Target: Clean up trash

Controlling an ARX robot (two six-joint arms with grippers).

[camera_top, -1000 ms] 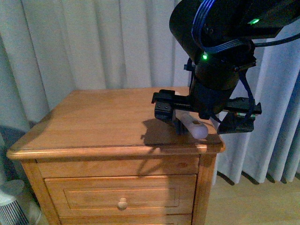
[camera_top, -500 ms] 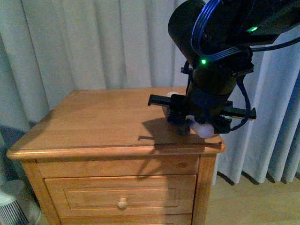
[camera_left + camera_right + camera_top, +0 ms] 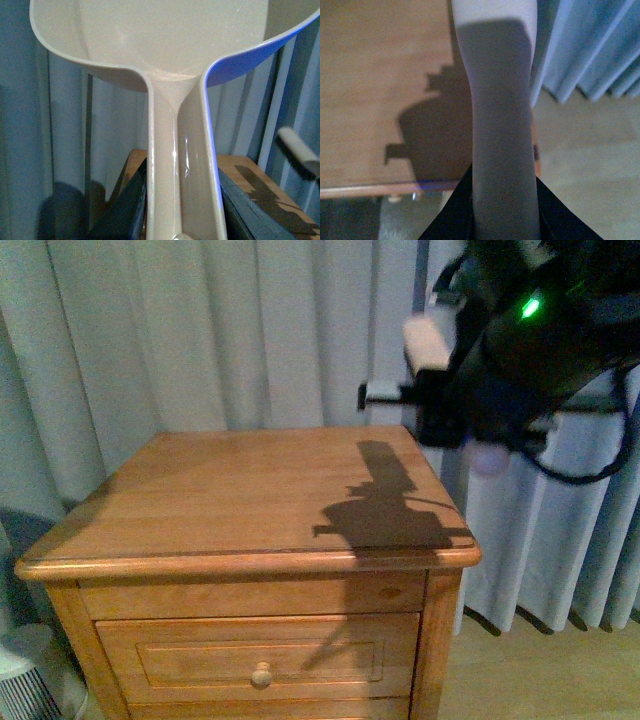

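No white paper wad shows in any view. My left gripper (image 3: 182,200) is shut on the handle of the pinkish-beige dustpan (image 3: 170,40), held up in front of the curtain; the part of its pan that shows is empty. My right gripper (image 3: 502,200) is shut on the pale handle of the brush (image 3: 497,100), above the right edge of the wooden nightstand (image 3: 370,75). In the front view my right arm (image 3: 530,350) is raised above the nightstand's right side, blurred, with the brush (image 3: 427,340) in it. The brush also shows in the left wrist view (image 3: 299,152).
The nightstand top (image 3: 230,490) carries only my arm's shadow. Grey curtains (image 3: 200,330) hang behind and to the right. A drawer with a round knob (image 3: 261,673) faces me. Wooden floor (image 3: 590,165) lies to the right of the nightstand. A white fan (image 3: 25,680) stands low on the left.
My right arm has lifted with the brush from the nightstand's front right corner to well above its right edge. The tabletop where it was now shows only shadow.
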